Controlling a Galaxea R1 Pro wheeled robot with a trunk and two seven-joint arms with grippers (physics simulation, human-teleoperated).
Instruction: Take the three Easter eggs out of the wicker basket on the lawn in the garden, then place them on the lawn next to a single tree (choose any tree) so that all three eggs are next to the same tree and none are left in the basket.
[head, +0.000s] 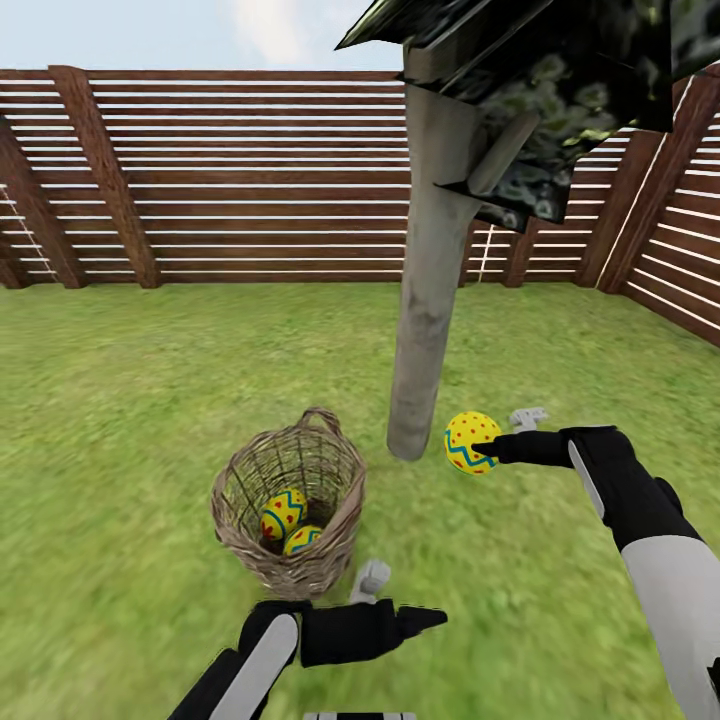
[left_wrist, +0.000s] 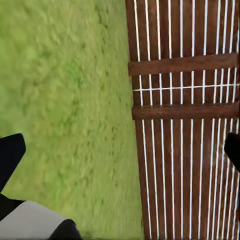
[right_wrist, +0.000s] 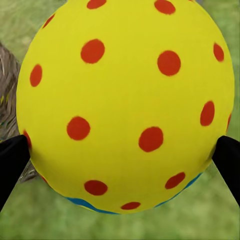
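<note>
head view: right gripper grips one egg just beside the tree; two eggs lie in the basket near it; left gripper is open.

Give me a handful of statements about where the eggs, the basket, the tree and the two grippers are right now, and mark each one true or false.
1. The right gripper holds an egg beside the tree trunk. True.
2. The wicker basket is empty. False: two eggs lie inside it.
3. The left gripper grips an egg. False: it is open and holds nothing, out over the lawn.
4. The basket stands upright on the grass, on the robot's left of the trunk. True.
5. The held egg has green stripes. False: it is yellow with red dots and a blue zigzag.
</note>
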